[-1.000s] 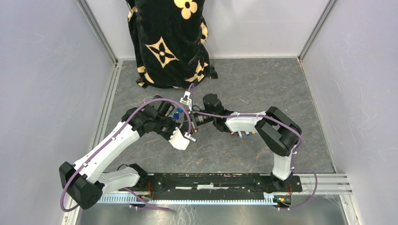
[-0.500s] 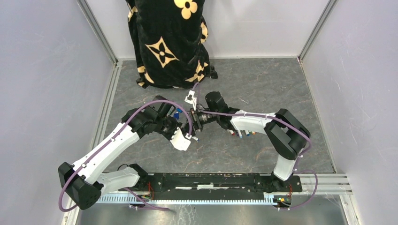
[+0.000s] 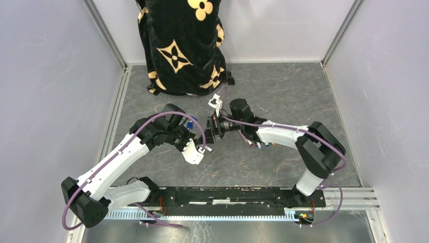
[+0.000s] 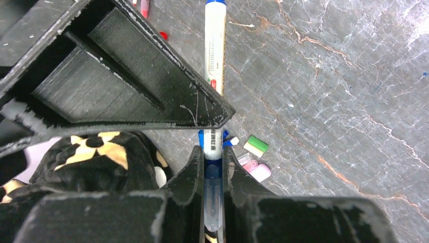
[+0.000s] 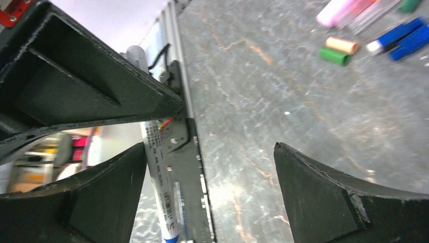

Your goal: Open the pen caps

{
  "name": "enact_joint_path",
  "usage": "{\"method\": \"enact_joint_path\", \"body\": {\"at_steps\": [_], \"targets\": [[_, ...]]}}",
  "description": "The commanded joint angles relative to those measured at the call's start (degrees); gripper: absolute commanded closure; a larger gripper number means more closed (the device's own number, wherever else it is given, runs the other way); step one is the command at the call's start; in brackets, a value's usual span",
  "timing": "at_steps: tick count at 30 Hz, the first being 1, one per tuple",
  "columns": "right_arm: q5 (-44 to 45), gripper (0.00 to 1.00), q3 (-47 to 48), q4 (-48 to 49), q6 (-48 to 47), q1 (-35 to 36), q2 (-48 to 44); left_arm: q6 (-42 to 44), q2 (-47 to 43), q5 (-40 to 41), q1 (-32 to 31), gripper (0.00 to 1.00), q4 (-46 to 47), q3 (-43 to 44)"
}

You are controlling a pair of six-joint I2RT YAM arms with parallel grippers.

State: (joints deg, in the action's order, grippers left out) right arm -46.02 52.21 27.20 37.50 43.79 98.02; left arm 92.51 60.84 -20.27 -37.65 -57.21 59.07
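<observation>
Rightward, open bench (image 3: 283,91) is seen at upper right; a pen (image 4: 214,50) is clamped in the left claw (image 4: 212,154), long axis running up-frame, the right claw (image 5: 210,147) held apart beside it.

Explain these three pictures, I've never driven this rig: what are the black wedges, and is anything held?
The wide picture looks down from above on two robot arms bolted at the near edge of a grey table. The other two come from cameras on the wrists, so the black wedges at the bottom of each are that arm's own fingers. The left gripper is shut on a white pen with a blue end. The right gripper stands wide open, holding nothing, the pen close by one finger. Small coloured caps lie on the table; a black patterned cloth sits at the far side.
</observation>
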Motion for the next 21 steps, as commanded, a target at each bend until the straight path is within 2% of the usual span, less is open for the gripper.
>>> {"method": "enact_joint_path", "body": {"at_steps": [1, 6, 8, 10, 12, 14, 15, 18, 21], "targets": [[14.4, 0.02, 4.1, -17.1, -16.0, -0.2, -8.4, 3.9, -1.5, 0.7, -0.2, 0.98, -0.6, 1.2], [2.2, 0.02, 0.9, -5.8, -1.1, -3.9, -4.4, 5.8, -2.0, 0.0, -0.2, 0.98, -0.5, 0.6], [2.1, 0.02, -0.8, -2.2, -0.6, -3.6, -5.1, 5.6, -1.9, 0.4, -0.2, 0.98, -0.6, 0.9], [6.0, 0.02, -4.9, 3.6, -0.7, -3.1, -9.1, 5.6, -2.0, 0.9, -0.2, 0.98, -0.6, 1.0], [7.5, 0.02, -9.1, 10.8, 3.5, -3.0, -11.3, 5.6, -2.1, 1.0, -0.2, 0.98, -0.6, 1.1], [0.3, 0.02, -7.8, 14.7, 6.6, -2.5, -8.8, 6.0, -2.1, 1.0, -0.2, 0.98, -0.6, 1.0], [-0.4, 0.02, -6.8, 13.7, 5.8, -1.8, -8.0, 6.3, -2.0, 0.9, -0.2, 0.98, -0.6, 1.0], [1.5, 0.02, -2.1, 1.7, -4.9, 2.2, -8.5, 6.3, -1.6, 1.0, -0.2, 0.98, -0.6, 1.3], [1.3, 0.02, 1.3, -0.1, -5.0, 4.6, -7.1, 6.2, -1.4, 1.1, -0.3, 0.98, -0.7, 1.3]]}}
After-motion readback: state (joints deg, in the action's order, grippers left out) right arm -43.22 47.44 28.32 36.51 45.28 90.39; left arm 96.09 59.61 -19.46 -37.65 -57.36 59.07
